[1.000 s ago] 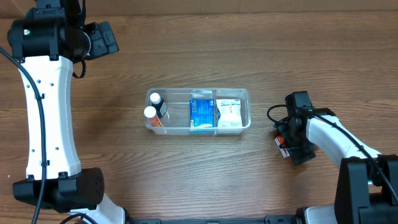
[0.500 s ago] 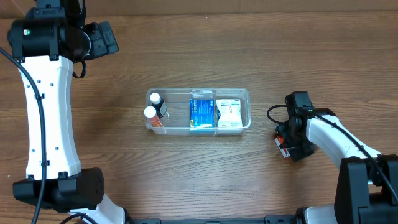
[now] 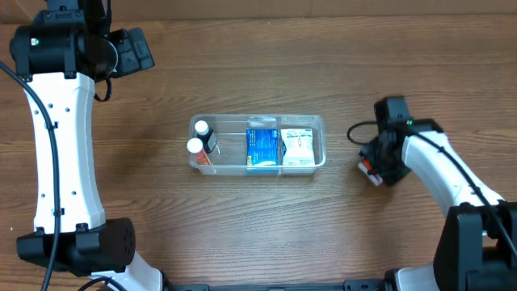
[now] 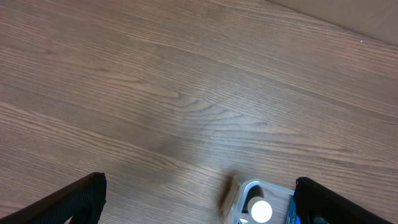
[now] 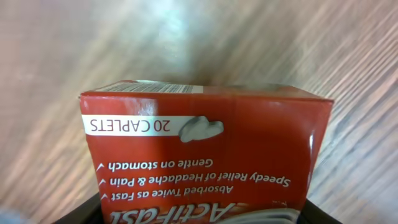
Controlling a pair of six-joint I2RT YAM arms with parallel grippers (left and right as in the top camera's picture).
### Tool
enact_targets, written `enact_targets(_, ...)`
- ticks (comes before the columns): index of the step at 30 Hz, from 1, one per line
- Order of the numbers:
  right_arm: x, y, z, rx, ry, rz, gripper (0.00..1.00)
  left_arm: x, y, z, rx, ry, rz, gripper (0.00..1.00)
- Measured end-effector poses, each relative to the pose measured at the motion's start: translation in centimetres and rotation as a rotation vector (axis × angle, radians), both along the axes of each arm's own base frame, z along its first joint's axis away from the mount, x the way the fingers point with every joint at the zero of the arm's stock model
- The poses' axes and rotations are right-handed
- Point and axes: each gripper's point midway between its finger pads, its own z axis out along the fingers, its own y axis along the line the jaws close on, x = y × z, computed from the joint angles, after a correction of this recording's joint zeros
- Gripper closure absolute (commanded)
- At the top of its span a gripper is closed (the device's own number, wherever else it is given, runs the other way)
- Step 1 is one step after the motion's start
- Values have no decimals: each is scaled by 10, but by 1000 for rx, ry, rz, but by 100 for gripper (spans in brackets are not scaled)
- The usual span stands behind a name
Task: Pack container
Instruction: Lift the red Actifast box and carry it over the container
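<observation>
The clear plastic container [image 3: 234, 119] sits mid-table. It holds two white-capped bottles [image 3: 198, 137] at its left end, a blue box [image 3: 262, 146] in the middle and a white box [image 3: 297, 146] at the right. My right gripper [image 3: 381, 162] is shut on a red ActiFast caplet box [image 3: 367, 169], to the right of the container and apart from it. The box fills the right wrist view [image 5: 205, 155] between the fingers [image 5: 202, 214]. My left gripper [image 3: 133, 48] is open and empty, high at the far left. Its wrist view [image 4: 199, 208] shows the container's left corner [image 4: 244, 186].
Bare wooden table surrounds the container on all sides. The left arm's white links [image 3: 60, 145] stand along the left edge. The right arm [image 3: 444, 174] reaches in from the lower right.
My right gripper has moved toward the far side of the table with the red box in it. The left arm and the container have not moved.
</observation>
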Motion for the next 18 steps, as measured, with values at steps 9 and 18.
enact_targets(9,65,59,104,7,-211,415,32,0,0,0,0,-2,0,3)
enact_targets(18,62,168,130,82,-332,818,31,0,0,0,0,-2,0,3)
